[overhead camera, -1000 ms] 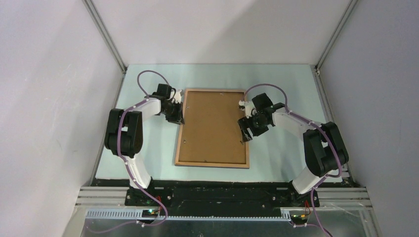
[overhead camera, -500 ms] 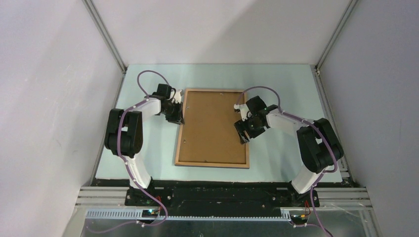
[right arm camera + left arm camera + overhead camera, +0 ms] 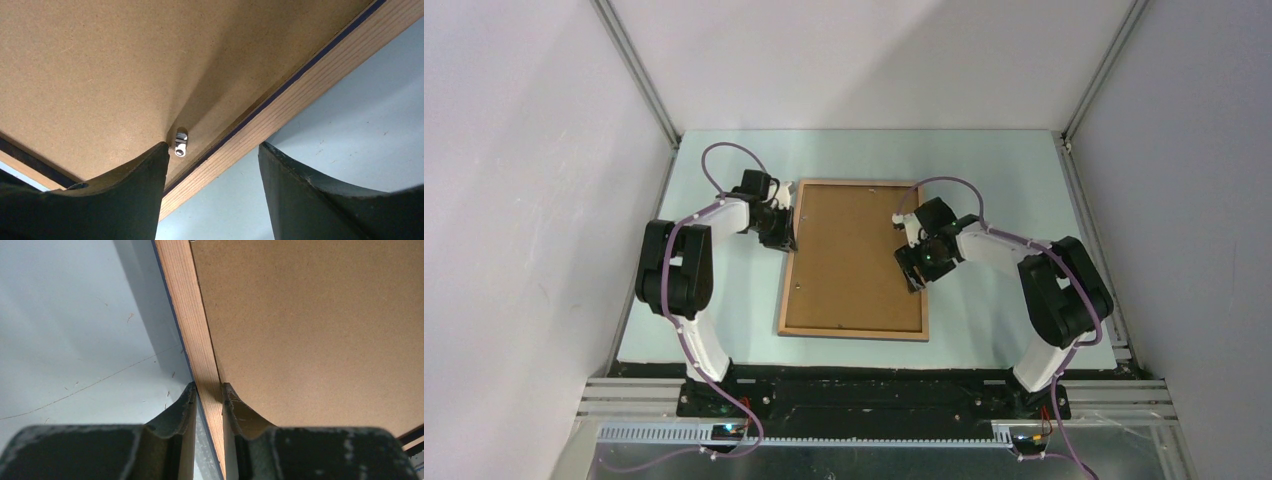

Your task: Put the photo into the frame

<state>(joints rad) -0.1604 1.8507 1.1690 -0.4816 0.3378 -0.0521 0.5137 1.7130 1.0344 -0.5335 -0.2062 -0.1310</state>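
Note:
The frame [image 3: 852,332] lies flat on the pale mat with its wood-brown face up. A solid brown backing board [image 3: 854,255] fills it. The photo is hidden. My left gripper [image 3: 786,240] is shut on the frame's left rail [image 3: 187,315], one finger on each side of it [image 3: 208,388]. My right gripper [image 3: 914,278] hovers open over the right rail [image 3: 320,75]; one finger is above the board [image 3: 125,65], the other is beyond the rail over the mat [image 3: 213,145]. A small metal clip [image 3: 181,145] sits on the board beside the inner fingertip.
The pale blue-green mat [image 3: 994,180] surrounds the frame. White enclosure walls and metal posts stand at the back and at both sides. The arm bases sit on the black strip at the near edge [image 3: 874,395].
My right gripper has moved down a little at the right rail, and its jaws have narrowed a little. The left arm and the frame have not moved.

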